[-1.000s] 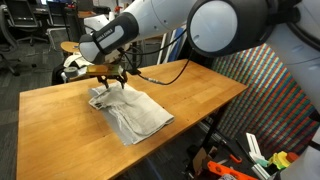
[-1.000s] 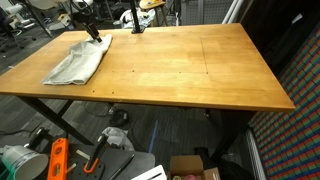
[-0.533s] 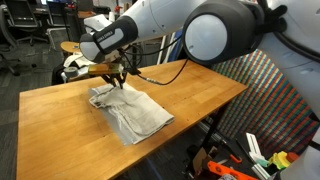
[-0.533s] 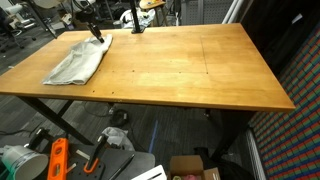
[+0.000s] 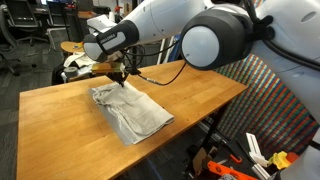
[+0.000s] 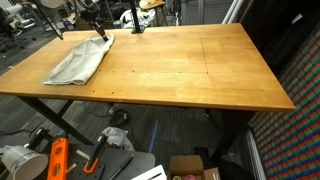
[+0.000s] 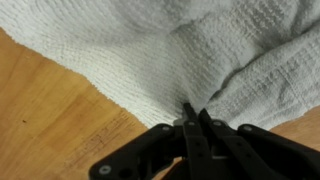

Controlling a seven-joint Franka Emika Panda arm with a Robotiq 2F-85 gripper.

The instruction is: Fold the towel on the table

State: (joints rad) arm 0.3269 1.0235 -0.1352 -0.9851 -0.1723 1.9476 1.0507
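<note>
A white Franka arm, its rounded joints filling the upper part of an exterior view, reaches down over a large rectangular tabletop of smooth light-brown wood on dark legs, seen in both exterior views.

On it lies the towel, a thin cloth of white to light grey, far smaller than the wood around it. It sits near one end of the tabletop, and in an exterior view it lies in the far left corner, running from under the arm's tip toward the near long edge. The cloth is not flat. It lies rumpled in a rough, slanted rectangle with soft ridges and shadowed creases across it, and its outline is uneven. The end nearest the arm is bunched and drawn up slightly off the wood, while the opposite end rests flat.

The wrist view shows the towel close up: a fine, regular woven texture, pale grey, with broad folds fanning out from a single point, and bare wood showing to the left below its edge.

At that point the black jaws are pressed together, pinching a small peak of the towel's cloth between their tips.

A thin black cable loops from the arm's wrist down toward the tabletop beside the towel.
</note>
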